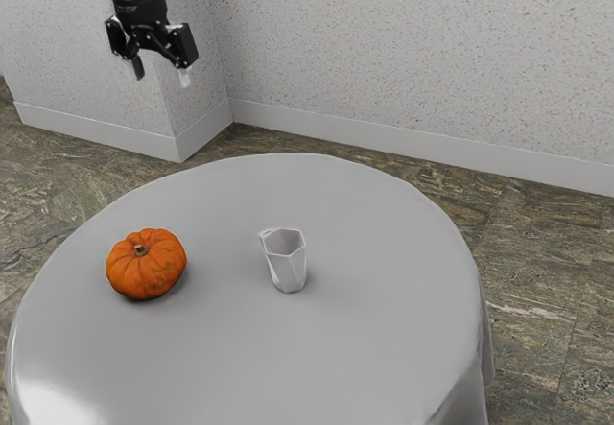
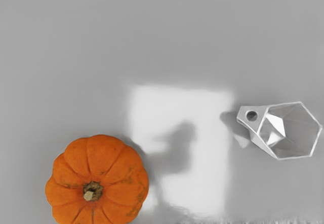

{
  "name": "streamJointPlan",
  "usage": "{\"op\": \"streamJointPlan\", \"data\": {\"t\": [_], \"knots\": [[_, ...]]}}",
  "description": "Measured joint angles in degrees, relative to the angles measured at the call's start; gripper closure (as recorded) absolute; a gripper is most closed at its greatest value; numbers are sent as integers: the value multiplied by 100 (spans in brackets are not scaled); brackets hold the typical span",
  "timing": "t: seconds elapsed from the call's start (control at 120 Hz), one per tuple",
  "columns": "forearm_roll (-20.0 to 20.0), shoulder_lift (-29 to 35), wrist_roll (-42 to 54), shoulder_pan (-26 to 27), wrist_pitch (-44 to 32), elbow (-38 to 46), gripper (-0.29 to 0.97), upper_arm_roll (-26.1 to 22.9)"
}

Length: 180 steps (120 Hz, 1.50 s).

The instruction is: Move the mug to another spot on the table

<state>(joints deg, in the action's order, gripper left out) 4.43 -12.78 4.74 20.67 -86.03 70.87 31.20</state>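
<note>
On the table [image 1: 384, 329]; mug [image 1: 284, 259] upright, far below gripper [image 1: 161, 70]; jaws apart

The exterior camera stands beside the table [image 1: 403, 281], higher than its top. It looks down across the table at a slant, toward the wall [image 1: 413, 51] and the floor [image 1: 547, 252] behind. It is far enough to take in almost the whole round top. The gripper [image 1: 161, 70] hangs in the upper left corner of this view, well above the table. The wrist camera sits on that hand and faces straight down, so things appear from above. Both views share one part of the top: the pumpkin [image 1: 146, 264], the mug [image 1: 284, 259] and the bare surface between them.
</note>
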Motion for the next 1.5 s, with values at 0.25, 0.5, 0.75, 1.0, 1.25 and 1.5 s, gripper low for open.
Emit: {"op": "streamJointPlan", "data": {"t": [0.25, 0.5, 0.75, 1.0, 1.25, 1.5], "knots": [[-173, -129, 72, -2, -117, 83, 0, -434], [695, -1094, -840, -16, -604, 89, 0, -446], [1834, -1708, -2181, -23, -1482, 714, 0, -466], [2267, -1960, -3127, -103, -2147, 1263, 0, -363], [2306, -1906, -3805, -164, -2520, 1743, 0, -334], [2294, -1956, -4724, -168, -2549, 1887, 0, -398]]}}
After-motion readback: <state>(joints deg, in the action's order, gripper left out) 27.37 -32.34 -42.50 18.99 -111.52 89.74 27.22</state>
